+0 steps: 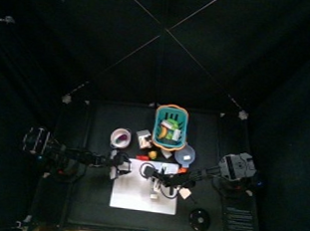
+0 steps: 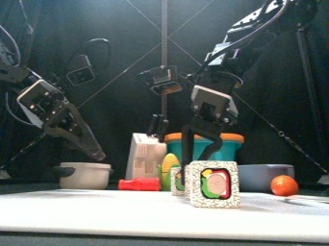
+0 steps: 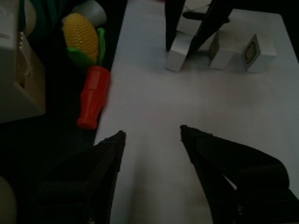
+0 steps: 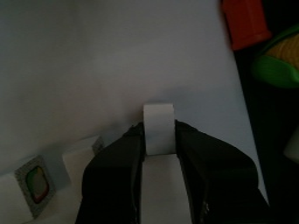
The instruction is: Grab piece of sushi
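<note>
Several white rice sushi pieces stand on a white board (image 3: 176, 105). One piece of sushi (image 4: 158, 118) sits upright between the jaws of my right gripper (image 4: 158, 133), which press against both its sides while it rests on the board. From the front, the right gripper (image 2: 197, 142) hangs just behind a sushi piece with a green and red filling (image 2: 213, 184). Another flat piece (image 4: 35, 179) lies off to the side. My left gripper (image 3: 152, 144) hovers open over the board's bare end, away from the pieces (image 3: 216, 51), holding nothing.
A teal basket (image 1: 173, 126) and a small bowl (image 1: 121, 137) stand behind the board. A corn cob (image 3: 79, 39) and a red item (image 3: 93, 94) lie beside the board's edge. An orange ball (image 2: 284, 184) sits at the right.
</note>
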Available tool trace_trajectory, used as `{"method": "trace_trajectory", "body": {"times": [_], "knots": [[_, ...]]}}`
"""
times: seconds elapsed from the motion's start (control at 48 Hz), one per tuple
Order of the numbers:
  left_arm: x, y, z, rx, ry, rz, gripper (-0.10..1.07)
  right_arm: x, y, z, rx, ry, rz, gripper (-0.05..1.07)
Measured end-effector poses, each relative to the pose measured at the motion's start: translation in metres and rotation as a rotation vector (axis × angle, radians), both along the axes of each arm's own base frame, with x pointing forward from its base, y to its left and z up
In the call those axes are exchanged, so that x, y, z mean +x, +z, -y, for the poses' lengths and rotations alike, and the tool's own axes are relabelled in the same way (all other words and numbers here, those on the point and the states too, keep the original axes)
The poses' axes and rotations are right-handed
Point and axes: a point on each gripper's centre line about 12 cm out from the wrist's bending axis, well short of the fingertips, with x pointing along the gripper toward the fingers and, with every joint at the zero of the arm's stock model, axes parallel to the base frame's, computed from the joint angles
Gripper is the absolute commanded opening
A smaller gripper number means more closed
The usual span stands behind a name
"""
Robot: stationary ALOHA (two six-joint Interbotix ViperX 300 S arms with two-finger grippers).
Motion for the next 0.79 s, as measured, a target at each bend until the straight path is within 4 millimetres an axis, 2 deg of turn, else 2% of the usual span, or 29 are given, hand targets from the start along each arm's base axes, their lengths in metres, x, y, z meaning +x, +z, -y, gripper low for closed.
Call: {"method": "trace_trajectory", "body": {"times": [0.479,0.792], "knots": [[0.000,0.000,0.000,0.000,0.000,-0.002,0.90,-0.016,0.045,0.008,-0.049,-0.052,0.019,0.54],[0.003,0.002,0.002,0.001,-0.007,0.009,0.90,-0.058,0.081,0.015,-0.012,-0.084,0.083,0.54]]}}
